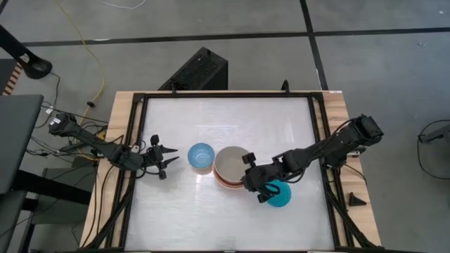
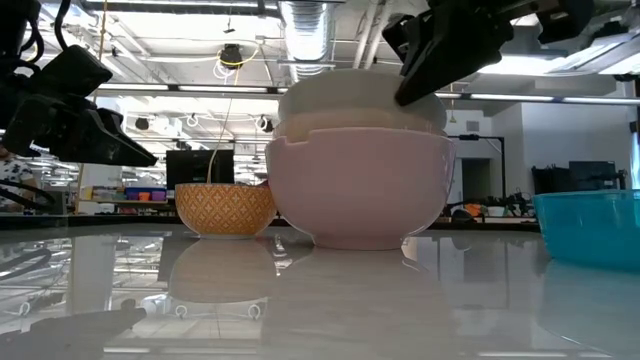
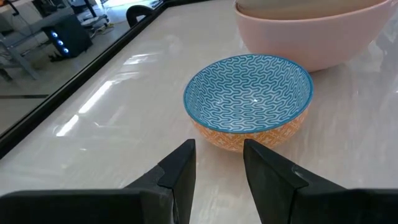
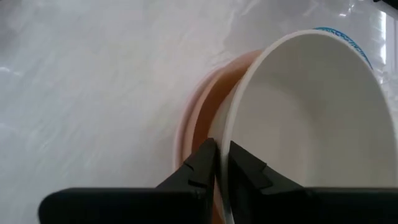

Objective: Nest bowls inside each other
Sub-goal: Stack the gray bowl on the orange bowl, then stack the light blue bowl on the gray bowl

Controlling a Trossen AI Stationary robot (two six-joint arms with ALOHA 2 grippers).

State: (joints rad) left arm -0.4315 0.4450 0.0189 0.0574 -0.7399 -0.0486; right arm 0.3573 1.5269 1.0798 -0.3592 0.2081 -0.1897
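Note:
A cream-white bowl is held over a salmon bowl at the table's middle. My right gripper slants down at the stack's near right side, closed on the cream bowl's rim, one finger inside and one outside. A teal bowl stands on the table just right of that gripper. A small bowl, blue-patterned inside and orange outside, stands left of the stack. My left gripper waits open a little left of it. My right gripper straddles the cream bowl's rim on its near right side, slanting down from the right. Both fingers touch the rim. The cream bowl is not yet settled in the salmon bowl.
The white tabletop has a black frame around it. Free room lies along the far side and the near left. A black box stands on the floor beyond the far edge.

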